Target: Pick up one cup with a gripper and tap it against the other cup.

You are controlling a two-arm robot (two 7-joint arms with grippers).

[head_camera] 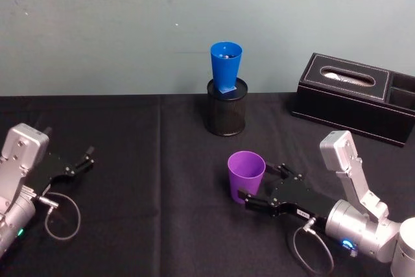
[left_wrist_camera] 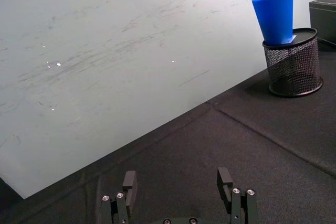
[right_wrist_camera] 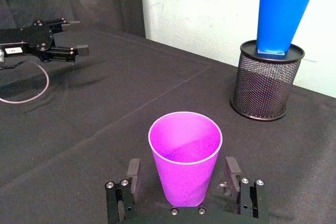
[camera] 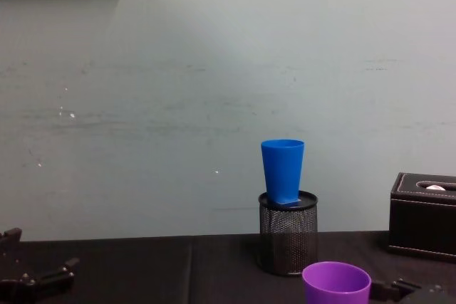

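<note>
The purple cup (head_camera: 246, 174) (right_wrist_camera: 185, 163) (camera: 336, 284) stands upright on the black tablecloth, right of centre. My right gripper (head_camera: 260, 183) (right_wrist_camera: 184, 170) lies low on the table and is open. One finger is on each side of the cup's lower body, with small gaps between pads and cup wall. The blue cup (head_camera: 225, 64) (right_wrist_camera: 284, 17) (camera: 282, 169) (left_wrist_camera: 274, 13) stands upright with its base on the closed top of an upside-down black mesh pen holder (head_camera: 227, 113) at the back centre. My left gripper (head_camera: 80, 161) (left_wrist_camera: 179, 183) rests open at the left, holding nothing.
A black leather tissue box and organiser (head_camera: 353, 98) (camera: 423, 213) sits at the back right, near the pen holder (right_wrist_camera: 265, 85). A pale wall rises right behind the table's far edge. A grey cable loop (head_camera: 62, 216) lies by the left arm.
</note>
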